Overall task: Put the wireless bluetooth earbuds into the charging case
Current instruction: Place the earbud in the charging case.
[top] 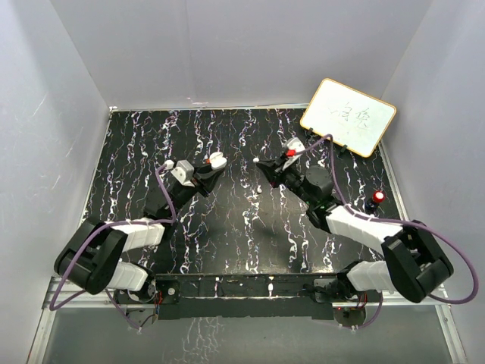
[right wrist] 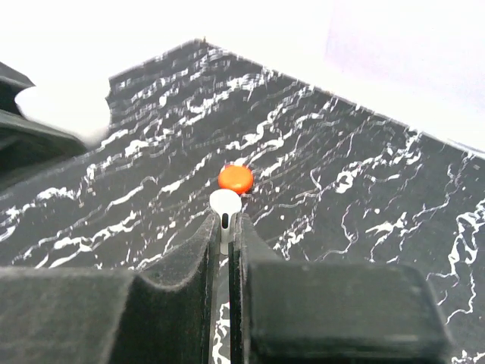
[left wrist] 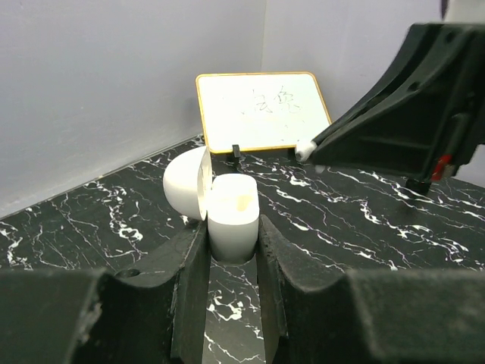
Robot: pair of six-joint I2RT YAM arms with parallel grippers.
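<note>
The charging case (left wrist: 231, 216) is clamped upright between the fingers of the left hand (left wrist: 231, 231). Its lid (left wrist: 183, 186) is swung back to one side, so the mouth is presented open and unobstructed: a target being offered, by the look of it.

Opposite, the right hand (right wrist: 225, 221) is pinched tight on a single white earbud (right wrist: 225, 202). The slim stem is trapped between the fingers and the rounded head is left standing proud of the tips, where it can be seen and steered.

The two hands are angled toward each other over the middle of the black marbled surface (top: 227, 227), near but apart. The earbud is not yet over the case, so the approach is judged to be the step in hand, with fine alignment to the socket yet to be made.

A small orange disc (right wrist: 236, 178) is seen just beyond the earbud's head. Whether it lies on the surface or belongs to the earbud cannot be told. A second earbud can be made out on the surface.
</note>
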